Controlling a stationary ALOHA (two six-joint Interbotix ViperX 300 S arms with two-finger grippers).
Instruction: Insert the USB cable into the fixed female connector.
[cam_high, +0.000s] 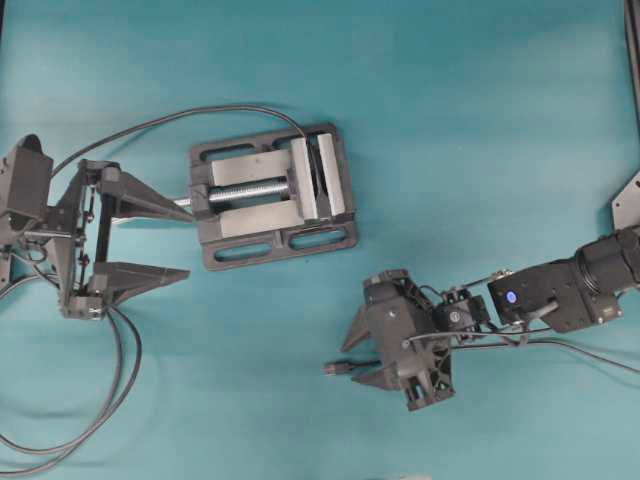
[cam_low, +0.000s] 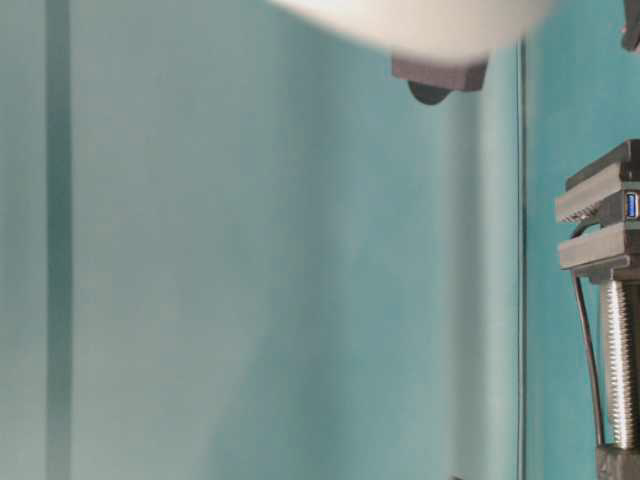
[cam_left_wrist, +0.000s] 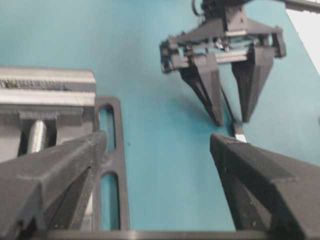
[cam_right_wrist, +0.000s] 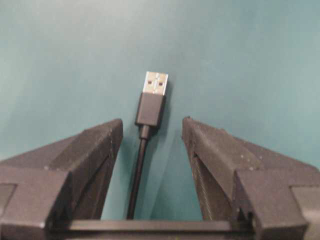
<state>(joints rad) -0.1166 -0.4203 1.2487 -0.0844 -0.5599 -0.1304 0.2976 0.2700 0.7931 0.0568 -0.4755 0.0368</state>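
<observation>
On a plain teal tabletop (cam_high: 480, 120), dark grey metal vise (cam_high: 272, 195) left of centre, thin black USB cable with silvery plug (cam_right_wrist: 150, 107) lying flat between wide-open right gripper (cam_right_wrist: 150, 137) fingers, left gripper (cam_high: 185, 242) likewise spread wide, holding nothing.

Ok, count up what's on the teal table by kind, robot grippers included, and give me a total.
Black robot grippers: 2, left gripper and right gripper, both open
Dark grey metal vise: 1
Thin dark USB cable with silvery plug: 1
Long looping dark cable: 1
Total: 5

2 grippers: left (cam_high: 185, 242), right (cam_high: 352, 357); 1 vise (cam_high: 272, 195); 1 USB cable (cam_right_wrist: 149, 112); 1 looping cable (cam_high: 150, 125).
</observation>
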